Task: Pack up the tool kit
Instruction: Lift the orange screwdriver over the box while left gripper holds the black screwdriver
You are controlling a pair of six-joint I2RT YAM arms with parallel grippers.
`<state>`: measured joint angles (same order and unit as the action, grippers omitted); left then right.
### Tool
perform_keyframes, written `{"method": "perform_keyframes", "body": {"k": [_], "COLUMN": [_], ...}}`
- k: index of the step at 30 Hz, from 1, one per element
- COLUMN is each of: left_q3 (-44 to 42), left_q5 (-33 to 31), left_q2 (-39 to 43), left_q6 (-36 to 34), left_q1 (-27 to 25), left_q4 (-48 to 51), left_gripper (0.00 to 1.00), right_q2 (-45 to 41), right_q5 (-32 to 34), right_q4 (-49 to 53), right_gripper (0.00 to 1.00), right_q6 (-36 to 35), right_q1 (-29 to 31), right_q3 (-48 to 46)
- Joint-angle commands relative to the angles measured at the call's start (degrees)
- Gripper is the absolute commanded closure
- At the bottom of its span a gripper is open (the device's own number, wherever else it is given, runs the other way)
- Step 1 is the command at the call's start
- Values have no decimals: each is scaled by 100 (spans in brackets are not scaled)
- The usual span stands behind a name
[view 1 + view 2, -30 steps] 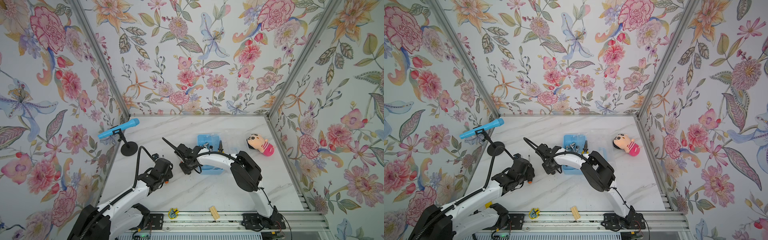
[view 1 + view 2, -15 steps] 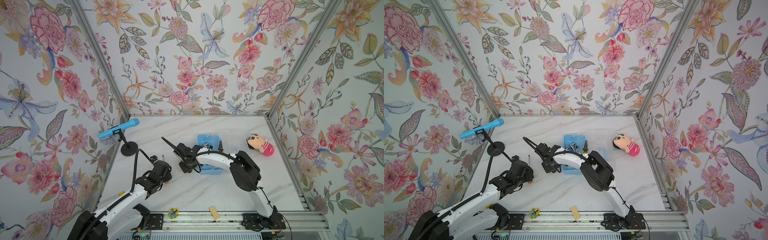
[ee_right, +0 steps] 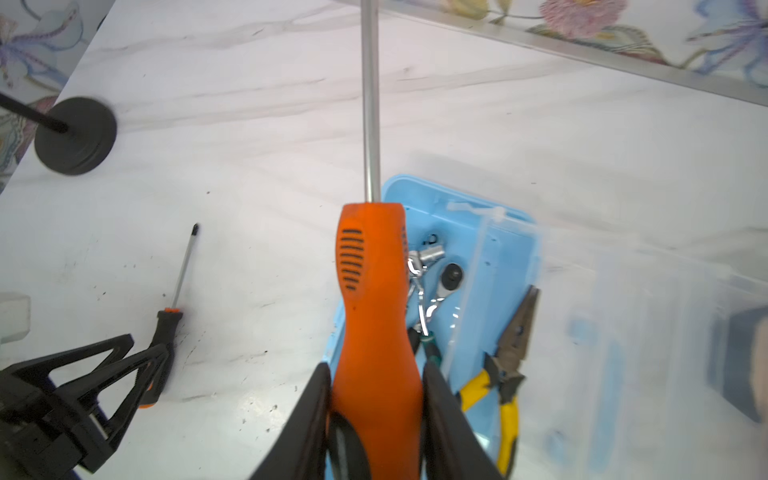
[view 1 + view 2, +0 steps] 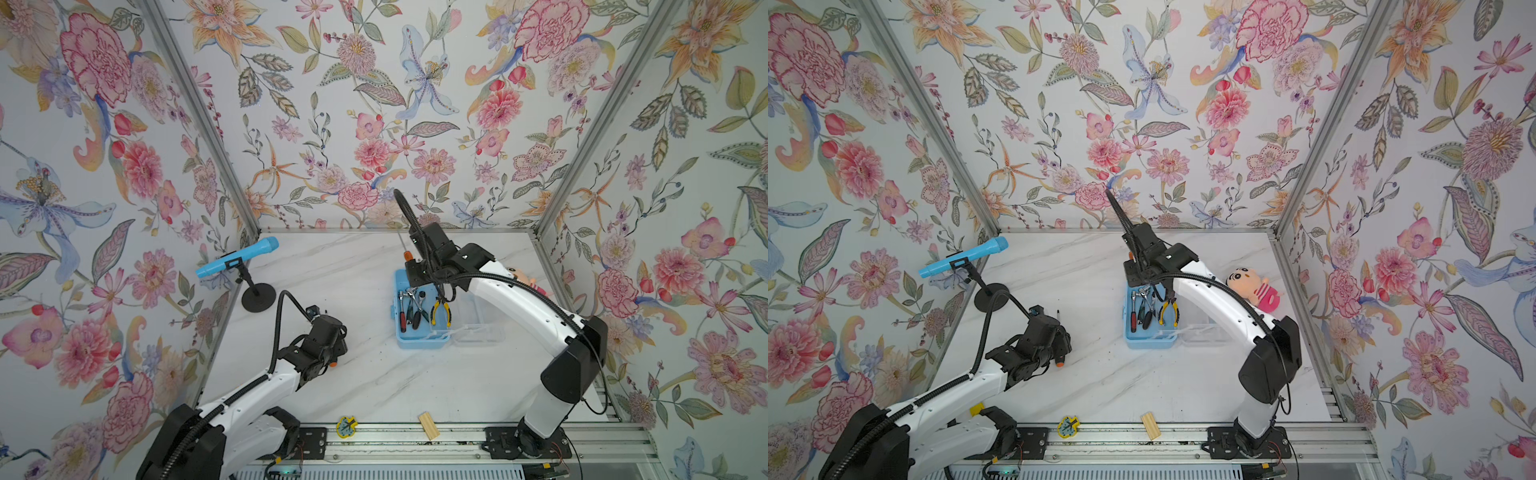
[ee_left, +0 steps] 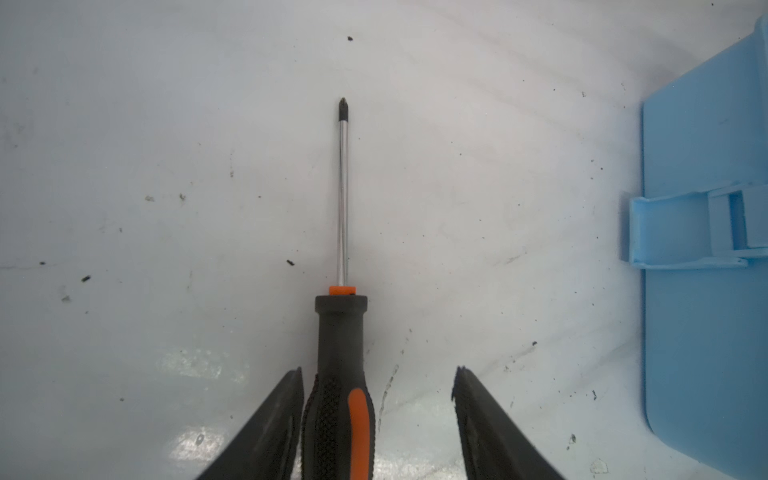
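My right pincer (image 3: 376,374) grips the orange screwdriver (image 3: 370,270) by its handle, shaft pointing away, close by the open blue case (image 3: 415,195). Yellow pliers (image 3: 509,370) and a ratchet (image 3: 451,276) lie inside. On the desk (image 3: 270,158), the left pincer (image 3: 147,349) sits at the handle of a black-handled screwdriver (image 3: 179,282).

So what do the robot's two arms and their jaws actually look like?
Both the left arm and the right arm have smooth white shells with bulky black joint housings. A black ribbed cable conduit runs along each. Their bases sit on a silver aluminium rail. The jaws are slim matte-black wedges, built as open triangular frames.
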<state>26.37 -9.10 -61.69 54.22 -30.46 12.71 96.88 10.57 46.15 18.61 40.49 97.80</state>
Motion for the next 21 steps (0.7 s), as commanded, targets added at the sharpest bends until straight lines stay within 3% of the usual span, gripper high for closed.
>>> {"method": "perform_keyframes", "body": {"k": [1,6,11,21], "left_q3": [251,361,402,392], "left_q5": [63,47,64,91], "left_q2": [-155,-366,-444,-533], "left_q6": [-227,-346,-405,-438], "left_q1": [71,75,102,110], "left_q4": [-73,-71,-67,-84], "left_gripper": [39,39,39,39], "right_q2": [-477,-1161,-1464,-1494], "right_q5": [416,521,825,1079], "right_q4": [528,602,613,601], "right_gripper": [100,100,100,100], "right_q6": [-52,52,252,358], "right_q1": [-535,-1196,-1357,-1550], "right_q3": [-773,-1758,-2495,-2829]}}
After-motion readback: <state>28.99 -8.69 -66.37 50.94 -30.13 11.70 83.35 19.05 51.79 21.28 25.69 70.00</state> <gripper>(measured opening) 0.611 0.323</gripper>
